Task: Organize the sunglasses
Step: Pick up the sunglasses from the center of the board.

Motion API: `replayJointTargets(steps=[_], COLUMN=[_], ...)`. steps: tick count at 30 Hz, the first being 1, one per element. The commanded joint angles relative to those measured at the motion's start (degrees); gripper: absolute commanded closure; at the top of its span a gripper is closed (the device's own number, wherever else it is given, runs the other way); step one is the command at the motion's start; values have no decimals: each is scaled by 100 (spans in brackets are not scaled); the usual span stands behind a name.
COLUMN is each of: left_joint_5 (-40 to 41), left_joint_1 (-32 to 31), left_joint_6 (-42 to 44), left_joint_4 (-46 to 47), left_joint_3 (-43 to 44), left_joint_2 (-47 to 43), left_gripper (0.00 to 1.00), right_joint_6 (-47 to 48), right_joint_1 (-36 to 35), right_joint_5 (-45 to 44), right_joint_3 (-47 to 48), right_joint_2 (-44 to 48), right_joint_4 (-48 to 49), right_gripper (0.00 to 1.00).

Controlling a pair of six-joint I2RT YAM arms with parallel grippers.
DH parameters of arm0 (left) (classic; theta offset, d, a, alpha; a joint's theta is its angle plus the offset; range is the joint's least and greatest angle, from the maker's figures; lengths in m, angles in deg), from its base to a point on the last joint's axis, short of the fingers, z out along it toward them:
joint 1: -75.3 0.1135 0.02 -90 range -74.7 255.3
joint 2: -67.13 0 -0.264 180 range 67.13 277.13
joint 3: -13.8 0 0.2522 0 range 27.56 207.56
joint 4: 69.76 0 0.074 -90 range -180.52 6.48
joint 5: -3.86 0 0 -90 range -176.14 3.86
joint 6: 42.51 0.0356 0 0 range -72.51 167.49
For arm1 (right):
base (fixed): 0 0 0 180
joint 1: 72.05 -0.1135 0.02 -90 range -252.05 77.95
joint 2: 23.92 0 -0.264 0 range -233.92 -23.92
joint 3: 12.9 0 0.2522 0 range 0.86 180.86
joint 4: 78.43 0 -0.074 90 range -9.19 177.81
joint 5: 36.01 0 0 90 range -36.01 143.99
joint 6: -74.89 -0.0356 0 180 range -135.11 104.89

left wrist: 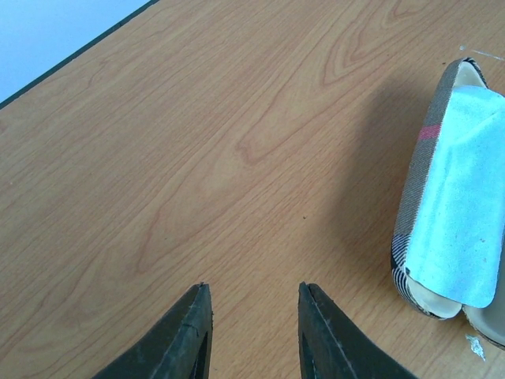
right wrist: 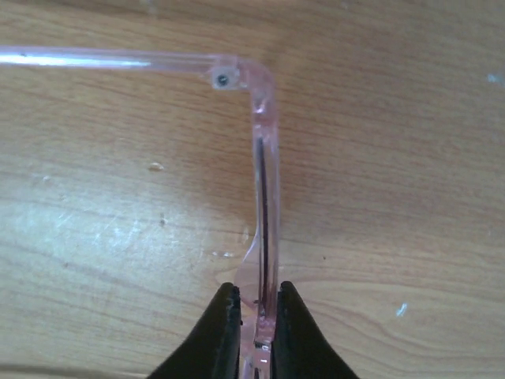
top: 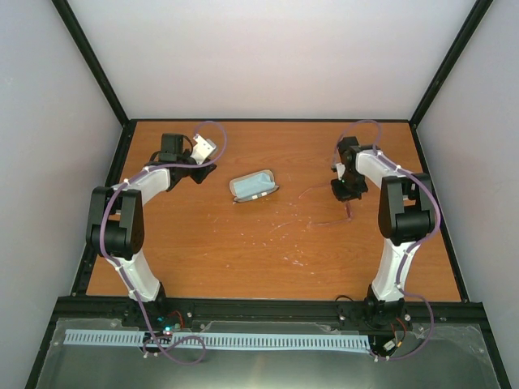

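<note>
The left gripper (left wrist: 252, 290) hangs with jaws partly spread on nothing, the open case (left wrist: 412, 205) lying off to their right. The right gripper (right wrist: 256, 290) pinches the sunglasses (right wrist: 266, 181) by the front rim, which runs straight ahead from the jaws, one temple branching leftward at the far end.

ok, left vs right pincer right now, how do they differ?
Jaws: left pincer apart, right pincer pinched together.
Load: left pincer empty, beside the case; right pincer grips the sunglasses by the frame.
Both are dark and tapered.
</note>
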Motion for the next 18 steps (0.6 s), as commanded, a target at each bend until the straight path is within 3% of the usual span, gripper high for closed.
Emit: replayJointTargets(steps=[1,6,10,14,18], left_joint_5=[-133,-560,-1284,-2024,-2535], left_joint_1=[18,13,11,-89,-429], left_joint_6=[42,-142,-463,-705,-1211], left_joint_4=[2,-133,-449,-526,-248], left_joint_3=[240,683,1277,1685,1911], left_joint_2=[-57,-104,-118,-165,-182], left_gripper=[68,68,73,80,82], right_joint_6=[-57,-179,-351,-711,-989], right_joint_1=[17,-143,-220,-241,-455], right_joint_5=[82,427,1959,3650,4529], right_joint_3=[214,768,978,467,-26], right_joint_2=[-40,460,1196,1788,1978], right_joint_4=[-73,-451,-536,-56,490], right_gripper=[97,97,97,97,97])
